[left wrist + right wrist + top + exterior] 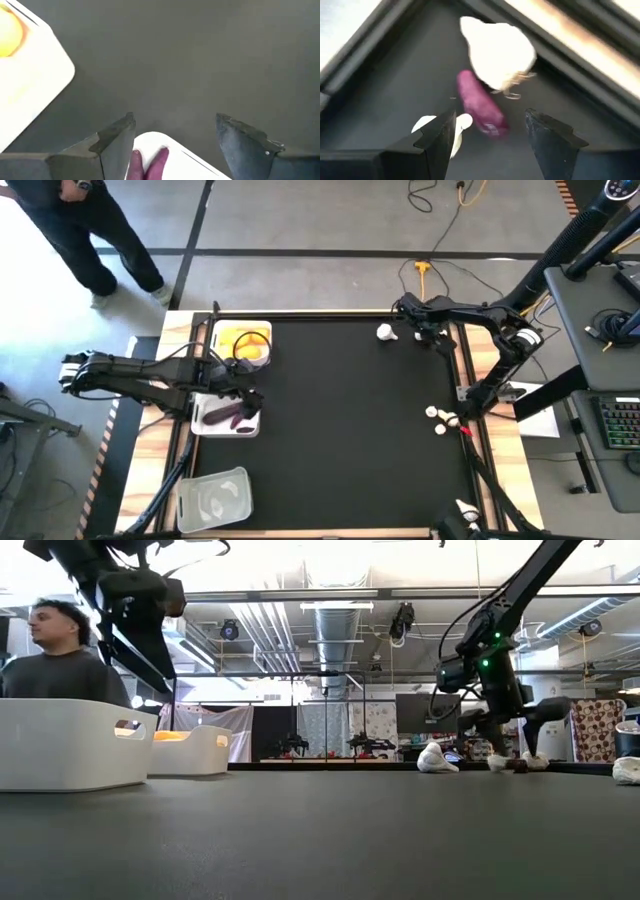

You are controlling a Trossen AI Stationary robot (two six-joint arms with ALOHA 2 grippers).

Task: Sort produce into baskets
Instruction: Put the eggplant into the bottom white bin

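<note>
Below, right tool (pixel 490 132) open and empty over a purple piece (pixel 481 104), long axis diagonal toward a garlic bulb (pixel 497 50).

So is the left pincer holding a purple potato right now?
No, the left pincer hangs open and empty above the white basket, where the purple pieces already lie.
</note>
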